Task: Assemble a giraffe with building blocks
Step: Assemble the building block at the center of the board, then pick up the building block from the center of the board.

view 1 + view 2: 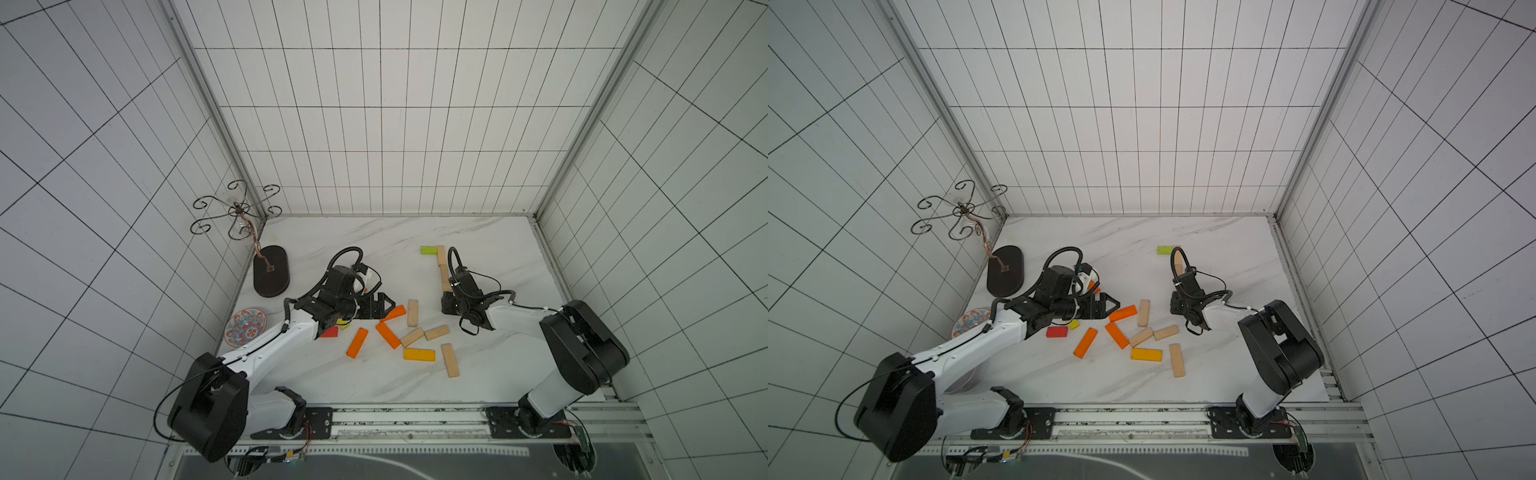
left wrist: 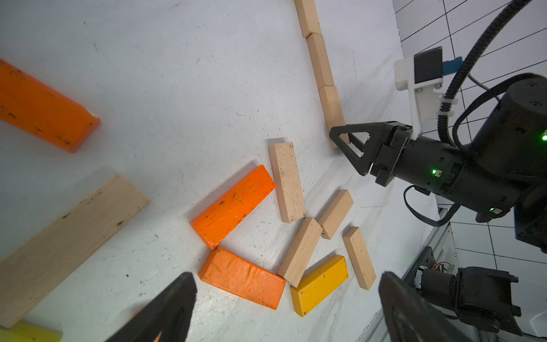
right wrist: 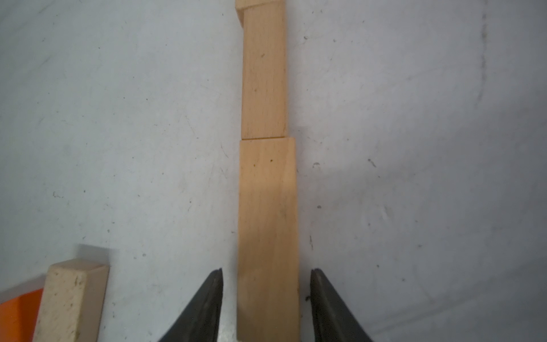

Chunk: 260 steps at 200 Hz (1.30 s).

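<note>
The right gripper [image 3: 266, 271] stands narrowly parted astride a pale wooden block [image 3: 268, 237]. A sliver of tabletop shows on each side of the block, so the jaws pinch nothing. The block lies flat and butts end to end against the next one in a row of pale blocks [image 2: 320, 59]. The row runs away towards the back wall, to a lime green block [image 1: 429, 249] lying crosswise just beside its far end. A cable crosses the row in both top views, so I can't be sure how many blocks it holds.

Across the marble tabletop [image 1: 498, 374], the left gripper [image 2: 287, 277] is spread wide and empty over the loose heap in the middle. In the heap, two orange blocks [image 2: 233, 205] meet at a corner, with a yellow block [image 2: 319, 284] and several pale bars [image 2: 287, 182] beside them. A third orange bar [image 1: 357, 343] lies a little apart from these. A red block [image 1: 1057, 331] and a small yellow piece [image 1: 1074, 324] sit close under the left arm.

Further left, by the wall, are a patterned plate [image 1: 245, 326] and a dark oval stand base [image 1: 271, 271].
</note>
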{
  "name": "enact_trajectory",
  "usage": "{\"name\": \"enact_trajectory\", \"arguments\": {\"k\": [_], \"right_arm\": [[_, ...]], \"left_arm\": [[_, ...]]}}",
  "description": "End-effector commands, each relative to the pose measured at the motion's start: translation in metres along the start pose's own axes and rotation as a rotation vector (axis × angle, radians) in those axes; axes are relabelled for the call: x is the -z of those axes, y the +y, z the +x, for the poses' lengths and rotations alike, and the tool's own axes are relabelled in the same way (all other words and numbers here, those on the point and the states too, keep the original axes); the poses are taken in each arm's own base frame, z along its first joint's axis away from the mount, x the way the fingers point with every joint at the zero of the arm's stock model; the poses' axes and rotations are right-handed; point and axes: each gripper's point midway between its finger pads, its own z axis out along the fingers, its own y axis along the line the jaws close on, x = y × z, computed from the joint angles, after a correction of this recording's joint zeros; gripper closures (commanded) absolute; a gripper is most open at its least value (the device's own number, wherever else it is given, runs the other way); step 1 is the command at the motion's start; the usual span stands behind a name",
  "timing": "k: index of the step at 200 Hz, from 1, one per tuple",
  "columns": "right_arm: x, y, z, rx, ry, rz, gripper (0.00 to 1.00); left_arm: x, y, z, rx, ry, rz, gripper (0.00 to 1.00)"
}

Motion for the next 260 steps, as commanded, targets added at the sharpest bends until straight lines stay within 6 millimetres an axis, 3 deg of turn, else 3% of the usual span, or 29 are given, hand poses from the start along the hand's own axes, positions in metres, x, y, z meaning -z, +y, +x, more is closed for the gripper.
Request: {"name": "enact_trajectory", "arguments": {"k": [1,61,145,161,187,260], "right_arm": [[-0.004,-0.012,0.010,0.001,0.081,0.058,0.48],[0.029,-0.003,-0.025,0.009,-0.001,0.041,0.30],[0.129,0.007,-0.082,-0.036,-0.196,-0.045,0.27],[0.141,-0.004,-0.082,-0.079,-0.189,0.002,0.27],[0.149,-0.002,-0.075,-0.081,-0.131,-0.007,0.27],[0.155,0.000,-0.030,-0.137,-0.008,-0.099,0.30]], "left_arm": [[0.005,-0.001,0.000,-0.012,-0.007,0.001,0.04],[0.023,-0.007,-0.004,-0.022,-0.029,-0.015,0.04],[0.058,-0.017,-0.003,-0.028,-0.090,-0.073,0.04],[0.062,-0.023,-0.001,-0.035,-0.099,-0.080,0.04],[0.064,-0.031,0.006,-0.044,-0.106,-0.096,0.04],[0.070,-0.042,0.020,-0.028,-0.137,-0.106,0.04]]}}
